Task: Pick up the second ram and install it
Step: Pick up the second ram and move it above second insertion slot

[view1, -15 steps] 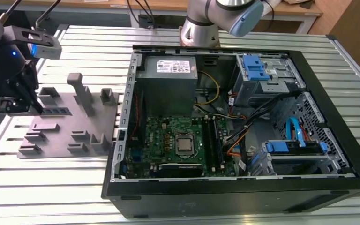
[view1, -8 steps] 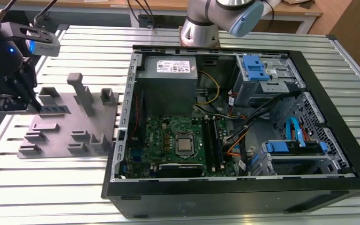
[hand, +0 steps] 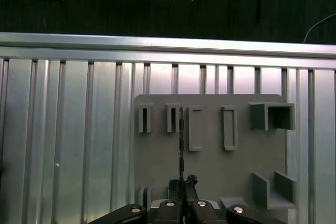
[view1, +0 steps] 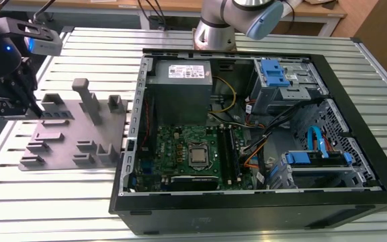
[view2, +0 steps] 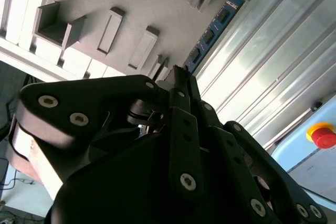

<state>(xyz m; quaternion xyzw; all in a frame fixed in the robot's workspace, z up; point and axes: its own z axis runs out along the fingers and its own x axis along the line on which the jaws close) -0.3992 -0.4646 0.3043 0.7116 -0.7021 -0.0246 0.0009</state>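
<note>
Hand (hand: 181, 183) seemingly tight on second ram (view2: 215, 28), its gripped end hidden

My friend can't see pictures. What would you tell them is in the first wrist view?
The gripper pinches the second ram, a thin dark stick seen edge-on, with a grey fixture plate of small upright slots behind it. The plate lies on a ribbed metal table.
</note>
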